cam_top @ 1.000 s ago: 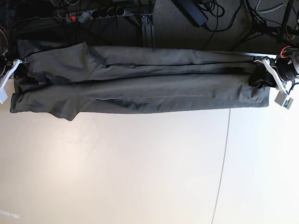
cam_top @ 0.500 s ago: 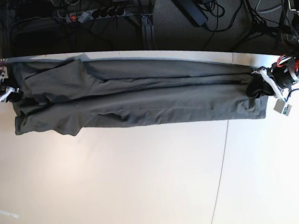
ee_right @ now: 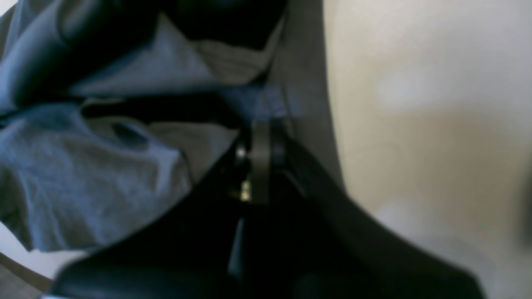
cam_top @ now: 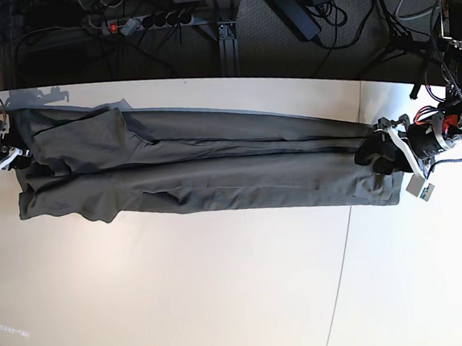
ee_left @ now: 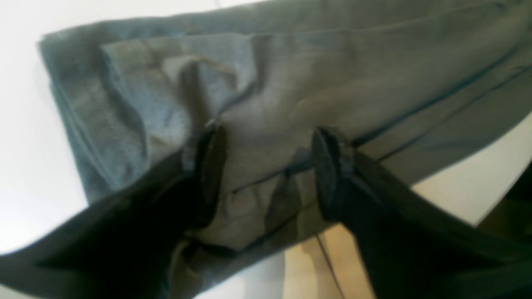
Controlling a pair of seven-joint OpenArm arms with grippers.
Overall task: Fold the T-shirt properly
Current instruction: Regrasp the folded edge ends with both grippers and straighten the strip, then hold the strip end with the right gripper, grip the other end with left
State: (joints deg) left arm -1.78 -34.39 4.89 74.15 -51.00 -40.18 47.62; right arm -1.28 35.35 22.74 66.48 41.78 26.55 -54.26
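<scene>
Left fingers (ee_left: 270, 166), dark, tapering, one pair: spread wide, one tip either side of a shallow crease, no cloth pinched between them. Right fingers (ee_right: 257, 145), black, slim, one pair: closed together at the opposite end, apparently with a thin pinch of cloth between the tips. Beneath both pairs, your article: one T-shirt (cam_top: 247, 171), plain dark olive-grey cotton, laid as a long, narrow strip across the far part of the smooth white worktop (cam_top: 224, 279), a thin dark seam line (cam_top: 343, 280) running from it towards the near edge. Condition of article: left end fairly straight, with a rumpled ridge by the fingers; right end looser, its layers bunched and a near flap spreading unevenly. Step in hand, by judgement: letting go of the strip after laying it down, then neatening it before the next fold. For good handling, lift your left fingers straight up before travelling, so that neither tip snags the ridge. Ease the right pair open close to the worktop, so the corner drops flat and is not dragged. Press the bunched layers out from the middle towards each end, and line up the long edges. When you fold the strip lengthwise, take every layer at the end; a shallow pinch may carry only the top one and skew the stack.
</scene>
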